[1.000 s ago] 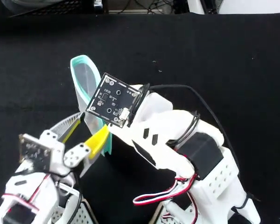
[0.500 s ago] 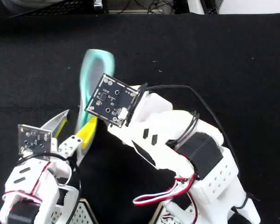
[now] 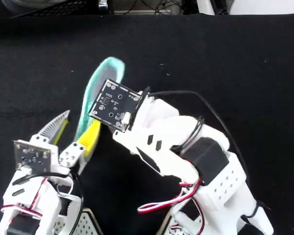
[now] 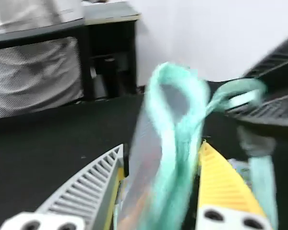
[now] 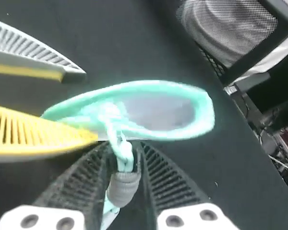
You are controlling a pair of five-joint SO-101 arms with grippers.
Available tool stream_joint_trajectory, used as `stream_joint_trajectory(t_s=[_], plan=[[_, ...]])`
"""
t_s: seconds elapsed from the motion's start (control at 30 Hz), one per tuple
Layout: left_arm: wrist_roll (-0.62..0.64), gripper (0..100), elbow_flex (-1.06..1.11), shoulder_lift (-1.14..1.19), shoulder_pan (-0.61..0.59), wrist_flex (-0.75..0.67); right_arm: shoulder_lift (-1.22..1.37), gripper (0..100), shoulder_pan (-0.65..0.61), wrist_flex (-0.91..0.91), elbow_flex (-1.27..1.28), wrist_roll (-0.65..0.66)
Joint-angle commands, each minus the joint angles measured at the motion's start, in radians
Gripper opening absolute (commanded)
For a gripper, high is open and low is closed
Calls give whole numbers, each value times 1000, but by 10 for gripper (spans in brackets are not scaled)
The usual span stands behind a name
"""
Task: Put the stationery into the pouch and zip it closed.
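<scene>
Currently, the pouch [image 3: 99,84], clear with a mint-green edge, is hanging in the air above the black tabletop [image 3: 235,58], tilting away from the arms. The right end effector [image 5: 124,148] is gripping it from the right side: its two black fingers [image 5: 165,175] are pressing together on the zipper pull [image 5: 121,184], a green cord with a grey tab, which is running up to the pouch's rim. The left end effector [image 3: 82,119] is standing with its fingers spread apart, and the lower part of the pouch is sitting between them. Its yellow finger [image 3: 89,136] is lying against the pouch's edge, while the grey ribbed finger [image 3: 54,126] is standing clear of it on the other side. Whether any stationery is sitting inside the pouch I cannot tell, as the left wrist view is blurring its contents.
</scene>
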Motion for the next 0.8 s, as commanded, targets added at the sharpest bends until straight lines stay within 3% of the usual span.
stream_joint_trajectory(t_s=[0.0, 0.13, 0.27, 0.4, 0.43, 0.77], plan=[[-5, 246, 64, 9, 39, -68, -7, 12, -43, -8, -2, -11], [-9, 242, 151, 8, 39, -127, -8, 12, -117, -6, -2, -11], [-12, 228, 114, -2, 38, -25, -8, 12, -123, -6, -2, -8], [-14, 66, -16, -2, 41, 107, -8, 12, -123, -8, -1, -6], [-28, 23, -53, -2, 47, 130, -8, 12, -123, -8, -1, -8], [-287, 30, -131, 0, 42, 341, -10, 12, -120, -17, 39, -69]])
